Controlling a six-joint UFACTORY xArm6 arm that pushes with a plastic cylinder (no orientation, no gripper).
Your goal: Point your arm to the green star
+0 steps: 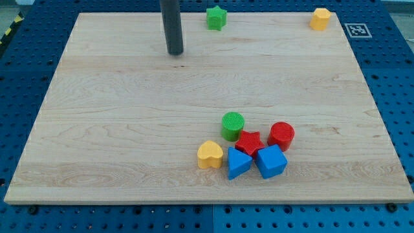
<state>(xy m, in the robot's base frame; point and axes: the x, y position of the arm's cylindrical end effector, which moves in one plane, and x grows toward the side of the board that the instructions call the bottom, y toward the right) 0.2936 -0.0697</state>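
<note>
Resting on the pale wooden surface near the view's top, left of centre, my tip is the lower end of a straight dark rod that comes down from the view's top edge; this end effector is a bare rod with nothing that could clench or release, and it grasps nothing and touches no block; the green star lies to the view's right of my tip and a little nearer the top edge, apart from it, with bare wood between the two; farther along the same top edge, near the view's top right corner, sits a yellow block, blocky and faceted, its exact shape hard to make out; well apart from my tip, toward the view's bottom and right of centre, six blocks huddle close together; a green cylinder stands at the cluster's upper left; a red star sits in the middle, just below and right of that cylinder; a red cylinder stands at the cluster's right; a yellow heart lies at its left end; a blue triangular block sits just right of the heart; a blue cube sits beside it, below the red cylinder; around the surface runs a blue perforated base.
</note>
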